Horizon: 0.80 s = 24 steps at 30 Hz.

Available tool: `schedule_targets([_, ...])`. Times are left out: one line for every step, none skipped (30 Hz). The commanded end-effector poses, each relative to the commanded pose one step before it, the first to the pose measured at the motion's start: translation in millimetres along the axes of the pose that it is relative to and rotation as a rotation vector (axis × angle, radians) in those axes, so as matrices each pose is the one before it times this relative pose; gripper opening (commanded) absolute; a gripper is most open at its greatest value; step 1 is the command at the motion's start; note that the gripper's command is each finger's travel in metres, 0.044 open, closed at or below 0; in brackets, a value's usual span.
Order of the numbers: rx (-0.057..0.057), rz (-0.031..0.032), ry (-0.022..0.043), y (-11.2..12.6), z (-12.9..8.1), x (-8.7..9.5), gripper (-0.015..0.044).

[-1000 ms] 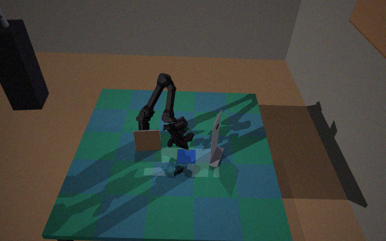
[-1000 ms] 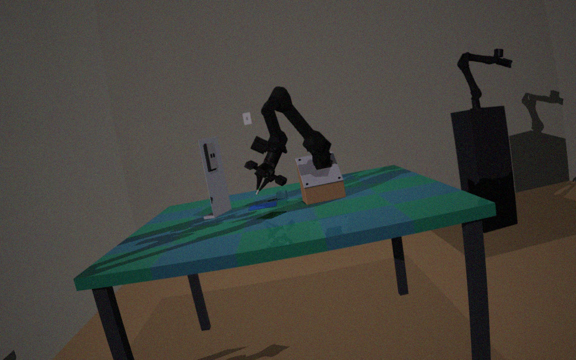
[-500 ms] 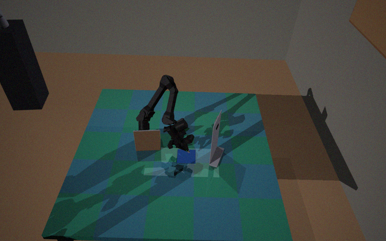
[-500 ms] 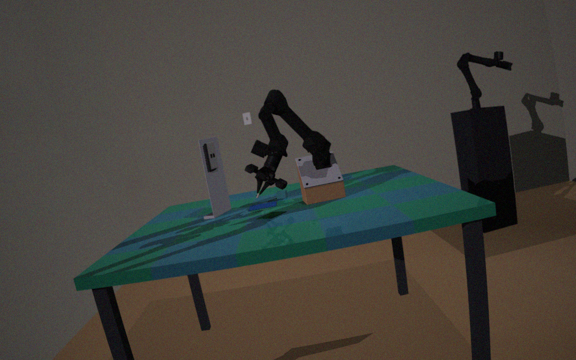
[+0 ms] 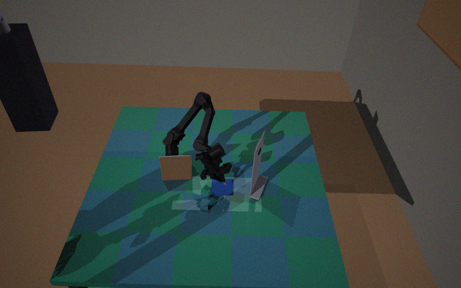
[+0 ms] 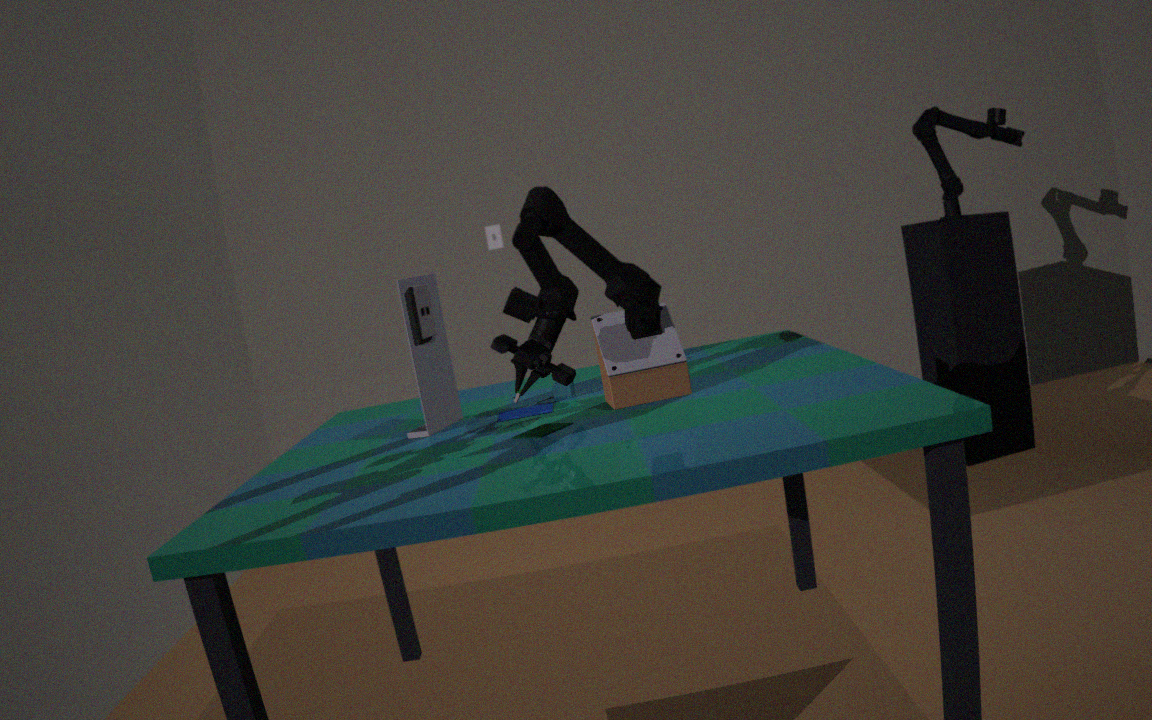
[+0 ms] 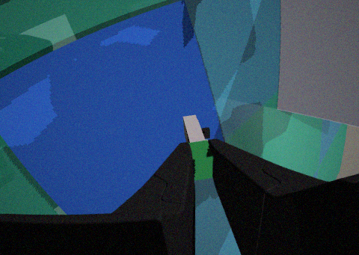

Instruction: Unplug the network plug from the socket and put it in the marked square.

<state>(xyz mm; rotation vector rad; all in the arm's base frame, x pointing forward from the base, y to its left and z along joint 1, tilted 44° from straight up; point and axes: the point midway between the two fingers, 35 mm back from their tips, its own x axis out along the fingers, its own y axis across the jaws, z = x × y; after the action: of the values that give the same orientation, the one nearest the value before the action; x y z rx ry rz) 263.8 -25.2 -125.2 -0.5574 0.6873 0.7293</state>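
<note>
My gripper (image 7: 199, 150) (image 5: 223, 181) (image 6: 518, 391) is shut on the small network plug (image 7: 194, 129), whose pale end sticks out past the fingertips with a green part between them. It points down and hangs just above the right part of the blue marked square (image 7: 110, 105) (image 5: 222, 189) (image 6: 526, 411) on the table. The grey upright panel (image 5: 257, 161) (image 6: 427, 353) (image 7: 319, 31) stands to the right of the square, and its dark socket (image 5: 257, 151) (image 6: 419, 313) shows no plug.
The arm's base sits on a brown box (image 5: 175, 167) (image 6: 644, 367) left of the square. The checkered green and blue table (image 5: 203, 257) (image 6: 741, 420) carries many dark shadows. A black pedestal (image 5: 17, 79) (image 6: 965, 331) with another arm stands off the table.
</note>
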Motion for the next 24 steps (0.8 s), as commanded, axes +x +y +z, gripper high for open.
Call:
schedule_targets([0.0065,0.00146,0.00425,3.75,-1.0,3.53,0.0])
schedule_targets([0.0001,-0.00002,-0.00011,0.64,0.04,0.73,0.0])
schedule_targets([0.0001,-0.00002,-0.00012,0.64,0.04,0.73,0.0])
schedule_targets([0.0001,-0.00002,-0.00013,0.64,0.04,0.72,0.0])
schedule_targets([0.0001,-0.00002,-0.00013,0.65,0.04,0.72,0.0])
schedule_targets([0.0001,-0.00003,-0.00014,0.65,0.04,0.71,0.0])
schedule_targets([0.0001,-0.00003,-0.00015,0.65,0.05,0.7,0.0])
schedule_targets([0.0001,-0.00003,-0.00016,0.66,0.05,0.7,0.0])
schedule_targets([0.0001,-0.00003,-0.00017,0.66,0.05,0.69,0.0])
schedule_targets([0.0001,-0.00004,-0.00017,0.66,0.05,0.69,0.0])
schedule_targets([0.0001,-0.00004,-0.00018,0.67,0.05,0.68,0.0])
schedule_targets([0.0001,-0.00004,-0.00019,0.67,0.05,0.67,0.0])
schedule_targets([0.0001,-0.00004,-0.0002,0.67,0.05,0.67,0.0])
schedule_targets([0.0001,-0.00005,-0.0002,0.68,0.05,0.66,0.0])
schedule_targets([0.0001,-0.00005,-0.00021,0.68,0.05,0.65,0.0])
schedule_targets([0.0001,-0.00005,-0.00022,0.68,0.06,0.65,0.0])
schedule_targets([0.0001,-0.00005,-0.00023,0.68,0.06,0.64,0.0])
schedule_targets([0.0001,-0.00004,-0.00019,0.57,0.05,0.53,0.0])
schedule_targets([0.0001,-0.00003,-0.00012,0.34,0.03,0.31,0.0])
schedule_targets([0.0,0.00004,0.00006,-0.13,0.15,0.06,0.0])
schedule_targets([0.0,0.00007,0.00008,-0.05,0.2,0.17,0.0])
schedule_targets([0.0,0.00007,0.00007,0.07,0.2,0.24,0.0])
schedule_targets([0.0,0.00007,0.00006,0.14,0.2,0.31,0.0])
schedule_targets([0.0,0.00007,0.00004,0.16,0.21,0.35,0.0])
